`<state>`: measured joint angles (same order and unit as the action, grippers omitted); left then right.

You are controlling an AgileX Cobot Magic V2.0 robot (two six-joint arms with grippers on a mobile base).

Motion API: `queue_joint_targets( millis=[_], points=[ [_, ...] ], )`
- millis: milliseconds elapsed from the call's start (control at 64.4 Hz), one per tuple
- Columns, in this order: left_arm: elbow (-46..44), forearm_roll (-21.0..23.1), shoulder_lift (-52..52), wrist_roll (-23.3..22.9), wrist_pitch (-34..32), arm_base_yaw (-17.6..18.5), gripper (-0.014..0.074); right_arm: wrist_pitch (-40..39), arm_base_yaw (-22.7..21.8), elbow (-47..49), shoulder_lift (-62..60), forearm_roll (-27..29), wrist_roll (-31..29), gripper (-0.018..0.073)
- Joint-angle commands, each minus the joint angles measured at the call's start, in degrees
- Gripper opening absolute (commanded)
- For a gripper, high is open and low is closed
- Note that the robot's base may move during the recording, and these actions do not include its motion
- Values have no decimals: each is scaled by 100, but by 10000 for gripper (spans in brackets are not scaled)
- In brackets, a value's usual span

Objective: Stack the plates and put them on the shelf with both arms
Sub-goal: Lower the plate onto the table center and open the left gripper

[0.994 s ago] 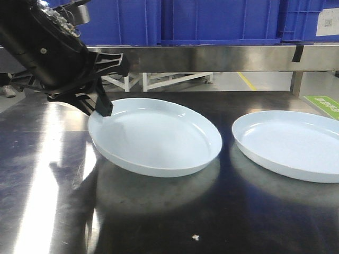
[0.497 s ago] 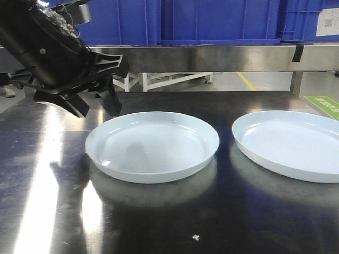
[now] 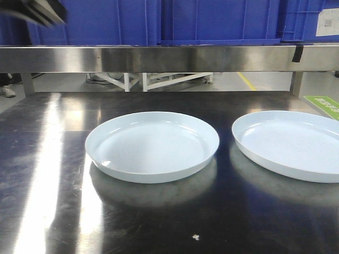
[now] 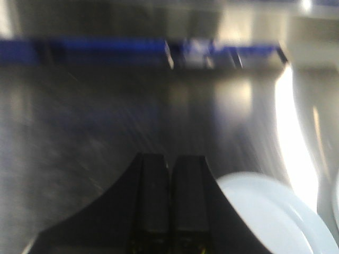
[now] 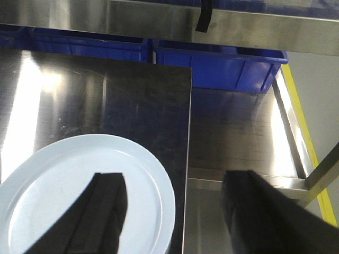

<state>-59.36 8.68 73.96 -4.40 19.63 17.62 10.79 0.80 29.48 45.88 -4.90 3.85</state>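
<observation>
Lying flat on the dark table, side by side and apart, unstacked: left plate and right plate. Above, on the steel shelf, blue crates. Left arm only a dark blur at the top corner, well clear of the left plate. Left jaws pressed together, empty, a plate's rim just beside them in the blurred wrist view. Right jaws wide apart, empty, hanging over the right plate's edge by the table's side.
</observation>
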Motion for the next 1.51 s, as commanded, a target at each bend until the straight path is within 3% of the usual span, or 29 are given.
queue_joint_targets(
  millis=[0,124,218,264,435,1072,1492],
  points=[
    [-190,-258,-672,-24,-249,-498,85,-425,-13,225,-17,-21,-35,505],
    [-179,-469,-1259,-24,-143,-1335,85,-425,-13,225,-17,-21,-35,505],
    [-179,-666,-1524,-24,-41,-1618,85,-425,-13,225,-17,-21,-35,505],
    [-179,-868,-1599,-24,49,-1619,85,-420,-13,225,-17,-21,-35,505],
    [153,-936,-1917,-24,137,-1391,85,-420,-13,225,-17,-21,-35,505],
    [3679,-936,-3923,-24,-1158,-1324,85,-415,-13,225,-17,-21,-35,505],
    [3929,-936,-4019,-24,-1285,-1324,85,-415,-13,225,-17,-21,-35,505]
  ],
)
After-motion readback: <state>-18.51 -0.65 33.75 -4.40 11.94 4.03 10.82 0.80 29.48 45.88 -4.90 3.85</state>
